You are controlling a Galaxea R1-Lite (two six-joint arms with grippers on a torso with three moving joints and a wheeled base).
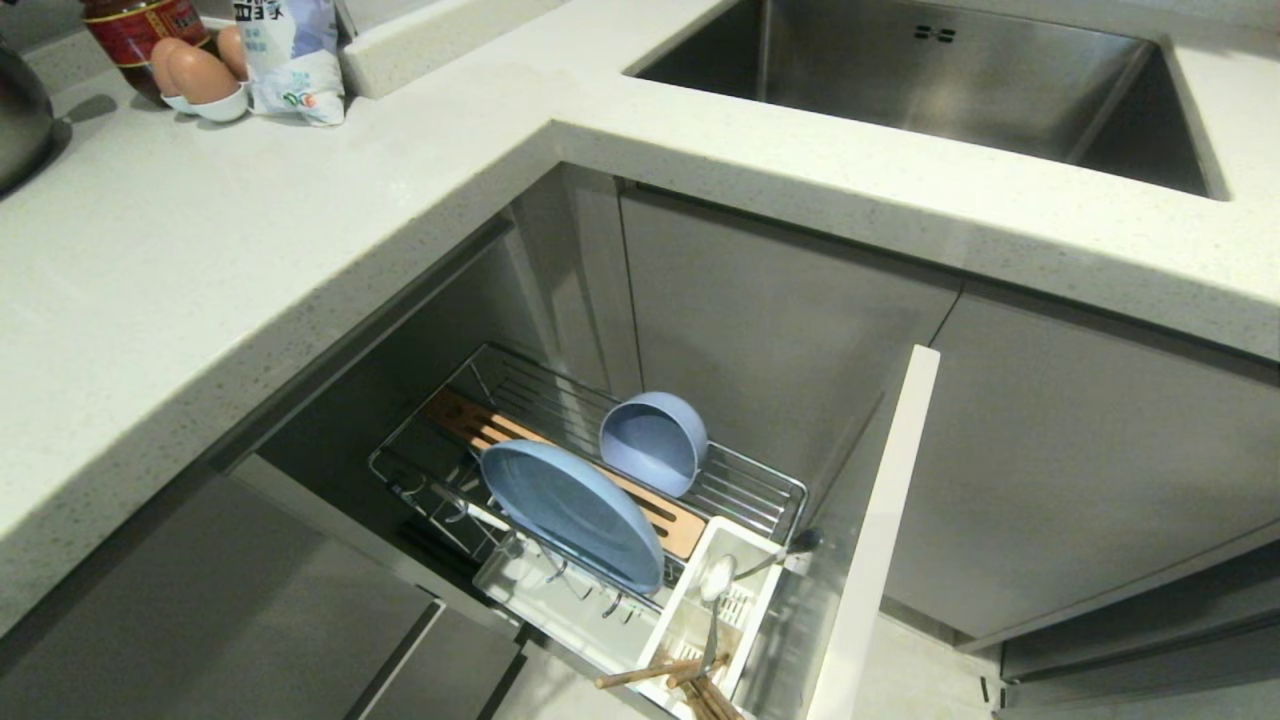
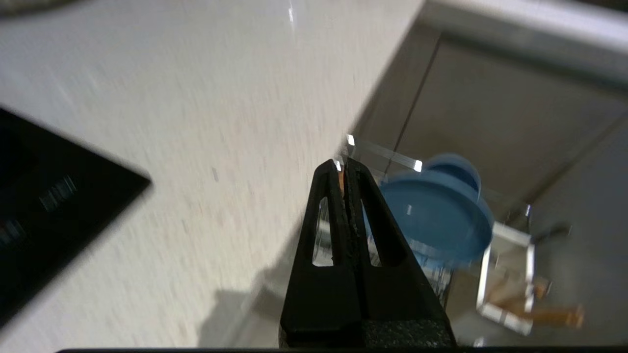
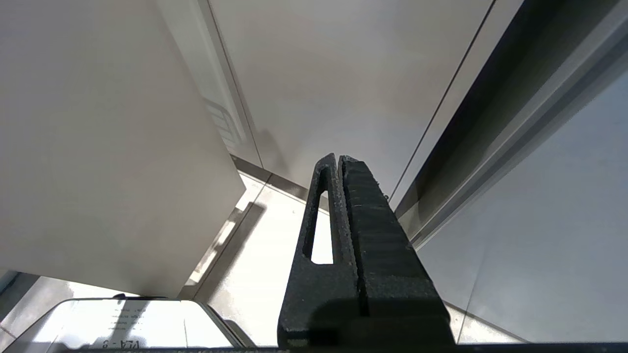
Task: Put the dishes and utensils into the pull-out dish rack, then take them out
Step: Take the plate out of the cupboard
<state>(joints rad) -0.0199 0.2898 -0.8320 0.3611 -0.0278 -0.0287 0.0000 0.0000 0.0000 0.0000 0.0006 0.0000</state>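
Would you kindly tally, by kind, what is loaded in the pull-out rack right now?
Plate: 1
Bowl: 1
Spoon: 2
Chopsticks: 2
Total: 6

We see a pale blue plate (image 1: 570,515) and matching pale blue bowl (image 1: 652,440) in the chrome rack (image 1: 760,490), its strip (image 1: 480,425) light brown wood, beside wooden chopsticks (image 1: 640,675) and a speckled off-white counter (image 1: 250,240).
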